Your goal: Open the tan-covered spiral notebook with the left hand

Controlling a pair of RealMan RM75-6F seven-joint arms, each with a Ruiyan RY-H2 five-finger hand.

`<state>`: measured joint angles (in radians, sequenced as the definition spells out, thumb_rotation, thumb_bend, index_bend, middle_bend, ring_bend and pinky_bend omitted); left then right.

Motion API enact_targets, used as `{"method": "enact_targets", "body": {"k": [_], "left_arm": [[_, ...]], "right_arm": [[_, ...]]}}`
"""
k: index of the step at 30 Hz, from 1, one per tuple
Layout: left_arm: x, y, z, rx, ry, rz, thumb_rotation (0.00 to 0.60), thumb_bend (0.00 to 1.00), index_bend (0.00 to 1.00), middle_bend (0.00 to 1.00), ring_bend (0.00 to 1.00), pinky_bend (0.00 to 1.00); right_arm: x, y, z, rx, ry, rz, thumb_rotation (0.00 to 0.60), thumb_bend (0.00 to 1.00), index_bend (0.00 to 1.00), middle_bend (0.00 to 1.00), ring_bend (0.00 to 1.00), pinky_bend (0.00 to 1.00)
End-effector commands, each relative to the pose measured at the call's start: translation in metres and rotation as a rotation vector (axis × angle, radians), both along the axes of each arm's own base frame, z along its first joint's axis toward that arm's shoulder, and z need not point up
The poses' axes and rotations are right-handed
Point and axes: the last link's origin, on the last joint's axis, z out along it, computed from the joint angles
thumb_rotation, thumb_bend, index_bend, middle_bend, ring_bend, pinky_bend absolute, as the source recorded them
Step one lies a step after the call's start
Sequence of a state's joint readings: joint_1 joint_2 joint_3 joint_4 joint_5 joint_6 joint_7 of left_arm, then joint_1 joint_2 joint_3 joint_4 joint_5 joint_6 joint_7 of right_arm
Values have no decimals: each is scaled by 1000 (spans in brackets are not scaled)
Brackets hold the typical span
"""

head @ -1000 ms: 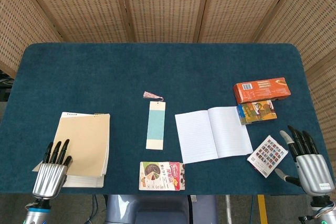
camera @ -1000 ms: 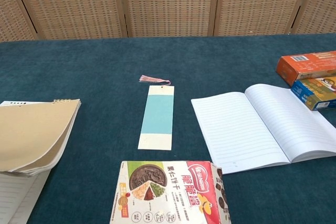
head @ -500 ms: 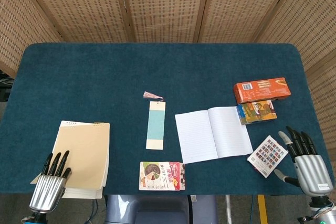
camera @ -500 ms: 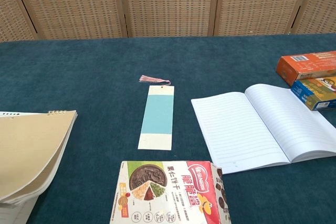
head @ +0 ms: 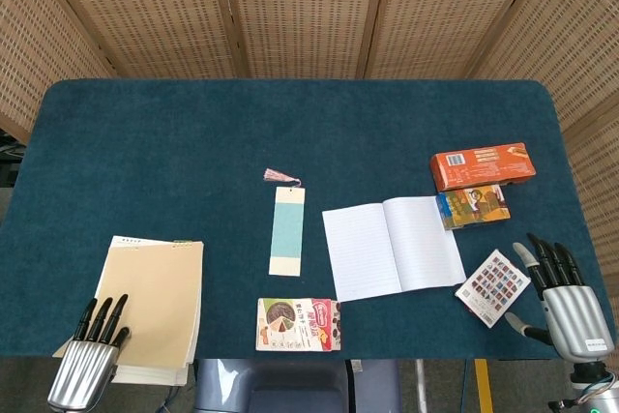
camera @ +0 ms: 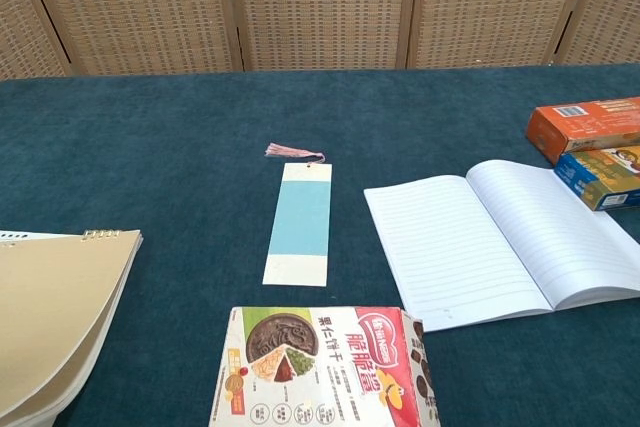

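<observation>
The tan-covered spiral notebook lies at the table's near left, its spiral at the far edge. In the chest view the notebook shows its cover and several pages raised and fanned above the cloth. My left hand is at the notebook's near left corner, fingers stretched over the cover. The thumb is hidden, and the hand appears to grip the cover edge. My right hand hovers at the near right edge with its fingers apart, holding nothing.
A blue bookmark with a tassel lies mid-table. An open lined notebook is to its right, a snack packet at the near edge. An orange box, a colourful box and a stamp card sit at the right.
My left hand has drawn back toward the near edge, and the tan notebook has slid with it. The right hand has barely moved.
</observation>
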<state>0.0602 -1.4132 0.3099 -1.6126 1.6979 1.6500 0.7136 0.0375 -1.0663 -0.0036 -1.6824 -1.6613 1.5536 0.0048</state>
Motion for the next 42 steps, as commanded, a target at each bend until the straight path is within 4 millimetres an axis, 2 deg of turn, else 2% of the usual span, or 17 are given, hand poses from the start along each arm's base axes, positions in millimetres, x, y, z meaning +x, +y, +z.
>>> {"method": "enact_targets", "body": {"k": [1,9,15,21,26,42], "left_arm": [[0,5,2,20,-4,-5,600,651,771,0,0,0],[10,32,17,107,10,-48,600,651,771,0,0,0],[27,66,32,158,37,-89,600,650,771,0,0,0],[40,92,40,180,47,-109,600,649,771,0,0,0],[48,121,46,213,65,-108,600,649,771,0,0,0],[57,190,37,247,101,-66,600,648,774,0,0,0]], "right_arm": [[0,0,0,0,0,1,600,105,0,0,0,0],[0,0,1,-2,-3,-2,600,105,0,0,0,0],[0,1,2,-6,-6,1,600,105,0,0,0,0],[0,1,3,-9,-10,4,600,105,0,0,0,0],[1,1,5,-18,-18,6,600,105,0,0,0,0],[1,2,9,-36,-28,11,600,105,0,0,0,0]]}}
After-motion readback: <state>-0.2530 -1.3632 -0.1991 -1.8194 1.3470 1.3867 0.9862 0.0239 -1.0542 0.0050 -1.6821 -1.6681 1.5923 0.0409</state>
